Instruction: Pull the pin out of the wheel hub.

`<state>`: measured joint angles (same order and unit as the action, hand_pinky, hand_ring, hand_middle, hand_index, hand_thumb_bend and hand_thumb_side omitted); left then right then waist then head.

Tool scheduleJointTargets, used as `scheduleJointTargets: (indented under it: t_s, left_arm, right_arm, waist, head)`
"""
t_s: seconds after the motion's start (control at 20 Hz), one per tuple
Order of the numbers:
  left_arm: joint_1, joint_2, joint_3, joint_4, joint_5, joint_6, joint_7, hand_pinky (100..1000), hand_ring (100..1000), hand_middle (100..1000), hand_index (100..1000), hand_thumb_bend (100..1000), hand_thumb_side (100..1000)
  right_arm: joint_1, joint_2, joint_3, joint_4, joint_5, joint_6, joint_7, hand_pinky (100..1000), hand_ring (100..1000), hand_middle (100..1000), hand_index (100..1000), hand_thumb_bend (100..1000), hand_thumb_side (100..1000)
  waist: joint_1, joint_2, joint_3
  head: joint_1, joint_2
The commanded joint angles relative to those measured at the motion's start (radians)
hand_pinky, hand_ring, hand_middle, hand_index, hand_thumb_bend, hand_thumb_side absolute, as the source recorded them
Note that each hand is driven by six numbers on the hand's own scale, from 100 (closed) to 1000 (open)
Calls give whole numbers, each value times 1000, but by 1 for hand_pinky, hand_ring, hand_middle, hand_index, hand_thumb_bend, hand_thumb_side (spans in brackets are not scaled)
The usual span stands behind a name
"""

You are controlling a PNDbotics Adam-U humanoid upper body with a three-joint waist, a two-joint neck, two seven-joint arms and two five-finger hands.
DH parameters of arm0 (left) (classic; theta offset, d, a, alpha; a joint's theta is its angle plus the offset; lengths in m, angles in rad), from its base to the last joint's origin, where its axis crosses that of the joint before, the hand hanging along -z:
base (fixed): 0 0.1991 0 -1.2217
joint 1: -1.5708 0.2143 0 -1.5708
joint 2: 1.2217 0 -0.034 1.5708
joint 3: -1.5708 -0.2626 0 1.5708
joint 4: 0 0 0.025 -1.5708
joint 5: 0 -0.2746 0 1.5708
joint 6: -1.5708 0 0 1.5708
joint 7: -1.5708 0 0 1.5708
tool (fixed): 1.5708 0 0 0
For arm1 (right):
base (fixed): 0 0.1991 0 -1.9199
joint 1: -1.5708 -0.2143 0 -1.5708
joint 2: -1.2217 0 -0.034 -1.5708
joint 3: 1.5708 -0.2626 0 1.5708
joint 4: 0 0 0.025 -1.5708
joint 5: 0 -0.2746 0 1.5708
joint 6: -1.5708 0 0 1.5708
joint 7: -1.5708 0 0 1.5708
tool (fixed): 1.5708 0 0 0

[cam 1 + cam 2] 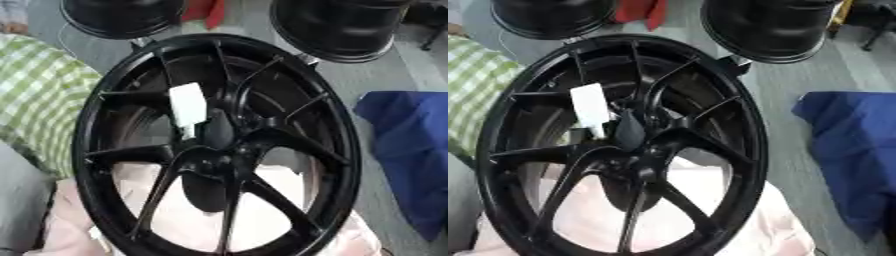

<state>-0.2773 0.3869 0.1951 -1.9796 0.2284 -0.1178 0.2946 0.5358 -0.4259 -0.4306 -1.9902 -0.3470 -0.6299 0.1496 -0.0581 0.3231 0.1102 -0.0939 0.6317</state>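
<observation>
A glossy black multi-spoke alloy wheel hub [219, 145] fills our view, resting on a pale pink cloth [289, 200].

At the hub's centre we see a white rectangular piece [187, 105], tilted, narrowing to a small stem at its lower end beside a dark blurred shape; we cannot tell whether it is the pin or whether that shape is a hand, so we cannot tell any hand's state. Two black round rims [767, 27] stand beyond the hub's far edge, a green-checked cloth [35, 95] lies left, a blue cloth [855, 150] right.
</observation>
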Motion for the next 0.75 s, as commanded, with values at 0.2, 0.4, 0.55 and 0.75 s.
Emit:
scheduleJointTargets:
  t_s: [0.2, 0.4, 0.55, 0.75]
  left_arm:
    - [-12, 16, -4, -20, 6, -5, -8, 895, 584, 544, 834, 367, 496]
    - [-15, 11, -9, -20, 10, -4, -14, 895, 583, 543, 834, 367, 496]
    - [-19, 11, -12, -20, 13, -4, -19, 894, 583, 543, 834, 367, 496]
    - [-25, 11, -18, -20, 17, -6, -27, 894, 582, 543, 833, 368, 495]
  right_arm:
    - [-40, -1, 106, -10, -31, -230, 10, 836, 849, 707, 789, 180, 260]
    - [-95, 44, 218, -10, 92, -274, 9, 826, 828, 683, 776, 159, 262]
    - [-129, 87, 307, -10, 199, -277, -23, 817, 815, 667, 764, 149, 254]
    - [-151, 141, 400, -10, 332, -277, -62, 815, 809, 657, 756, 126, 257]
  waist:
    - [13, -22, -6]
    - [18, -21, -7]
    - [21, -21, -7]
    - [23, -18, -5]
  head:
    - [-12, -6]
    - [-18, -8]
    - [-17, -9]
    - [-13, -10]
